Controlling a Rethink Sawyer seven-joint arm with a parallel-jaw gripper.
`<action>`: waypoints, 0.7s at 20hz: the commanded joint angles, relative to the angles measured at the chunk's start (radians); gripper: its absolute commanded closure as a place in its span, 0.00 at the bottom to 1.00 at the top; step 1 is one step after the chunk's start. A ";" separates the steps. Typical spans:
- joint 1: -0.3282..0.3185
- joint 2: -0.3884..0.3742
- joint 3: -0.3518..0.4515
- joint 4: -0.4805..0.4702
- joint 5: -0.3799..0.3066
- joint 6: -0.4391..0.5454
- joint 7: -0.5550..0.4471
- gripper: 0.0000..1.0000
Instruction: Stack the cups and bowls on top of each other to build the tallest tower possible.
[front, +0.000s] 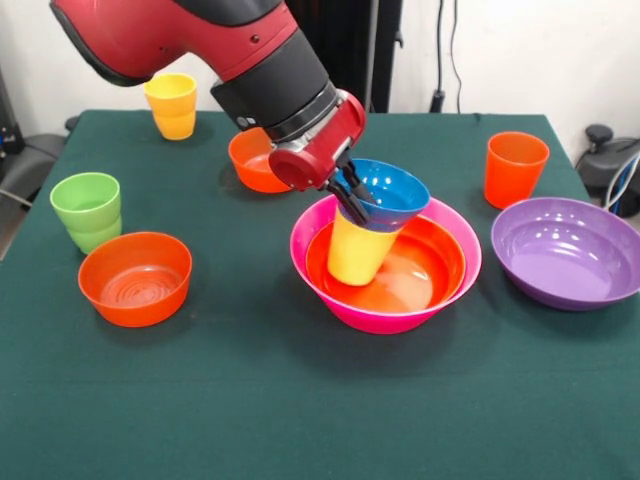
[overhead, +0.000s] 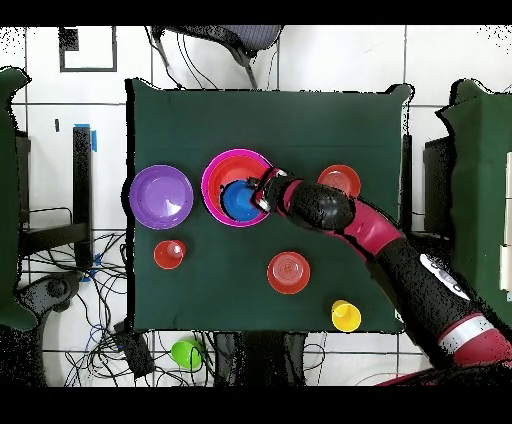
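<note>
The tower (front: 385, 262), in mid-table, has a yellow cup (front: 358, 252) inside its pink bowl (front: 455, 275), above which the gripper (front: 350, 198) is clamped on the blue bowl's (front: 392, 192) rim; level it before letting go.

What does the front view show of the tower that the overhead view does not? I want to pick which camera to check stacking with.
Only the front view shows the yellow cup standing in the large orange bowl, under the blue bowl. Only the overhead view shows the arm's whole reach across the table. Both show the gripper at the blue bowl's rim, above the pink bowl.
</note>
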 joint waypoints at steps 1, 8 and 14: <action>0.003 0.003 0.060 0.009 -0.091 -0.015 0.048 1.00; -0.007 -0.017 0.071 0.001 -0.107 0.026 0.047 1.00; 0.061 -0.030 -0.040 -0.040 -0.148 0.078 0.067 1.00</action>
